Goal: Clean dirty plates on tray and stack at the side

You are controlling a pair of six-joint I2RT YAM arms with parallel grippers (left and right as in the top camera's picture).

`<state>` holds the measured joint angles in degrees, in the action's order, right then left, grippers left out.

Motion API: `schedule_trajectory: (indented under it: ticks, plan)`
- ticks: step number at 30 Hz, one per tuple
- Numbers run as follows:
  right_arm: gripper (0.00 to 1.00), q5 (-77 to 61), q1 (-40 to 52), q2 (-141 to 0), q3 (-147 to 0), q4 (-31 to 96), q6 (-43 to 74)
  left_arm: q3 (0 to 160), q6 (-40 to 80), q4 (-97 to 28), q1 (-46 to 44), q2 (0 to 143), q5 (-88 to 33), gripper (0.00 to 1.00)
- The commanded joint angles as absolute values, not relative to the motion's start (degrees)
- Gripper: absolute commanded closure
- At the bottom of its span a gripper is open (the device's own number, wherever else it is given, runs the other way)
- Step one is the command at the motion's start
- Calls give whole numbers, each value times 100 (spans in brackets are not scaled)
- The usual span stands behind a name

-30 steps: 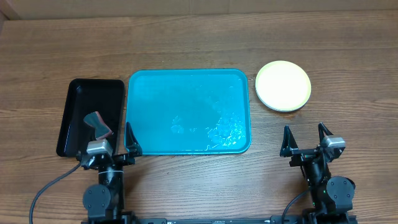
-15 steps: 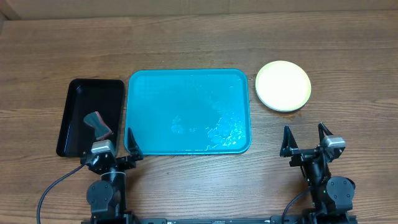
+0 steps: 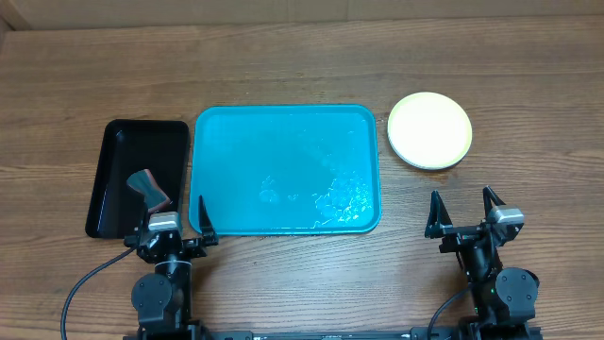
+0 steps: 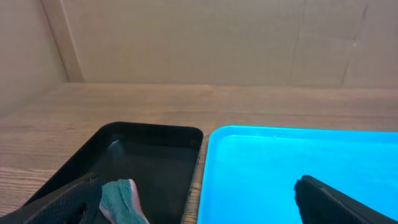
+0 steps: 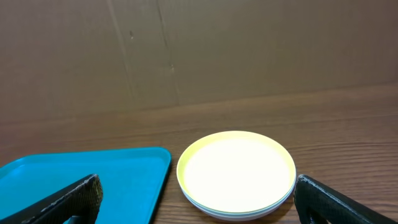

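Note:
The plates (image 3: 429, 129) stand in one stack on the table right of the tray, the pale yellow green-rimmed one on top; the right wrist view (image 5: 236, 173) shows edges of others beneath it. The turquoise tray (image 3: 236, 142) holds no plates, only small teal smears near its front right; it also shows in the left wrist view (image 4: 280, 168). My left gripper (image 3: 176, 215) is open and empty at the tray's front left corner, straddling the gap to the black tray. My right gripper (image 3: 463, 212) is open and empty, in front of the plate stack.
A smaller black tray (image 3: 118, 151) lies left of the turquoise tray, with a teal-and-brown cleaning cloth or sponge (image 3: 149, 189) in its front part, seen in the left wrist view (image 4: 121, 199) too. A cardboard wall stands behind the table.
My left gripper has shifted slightly to the right and back toward the base. The right arm, plates and trays have not moved.

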<state>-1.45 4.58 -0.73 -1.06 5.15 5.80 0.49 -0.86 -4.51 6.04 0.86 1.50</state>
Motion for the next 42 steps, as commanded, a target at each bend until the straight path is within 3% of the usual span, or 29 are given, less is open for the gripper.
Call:
schedule_trajectory:
  ticks: [1,37,42]
  plan:
    - [0,-110,475,-16,-45,478,600,30,-261,-445,635,19,58,0]
    - [0,106,482,-16,-47,478,596,30,-261,-445,637,21,58,0]
    - [0,121,482,-16,-47,484,163,30,-261,-445,637,21,60,0]
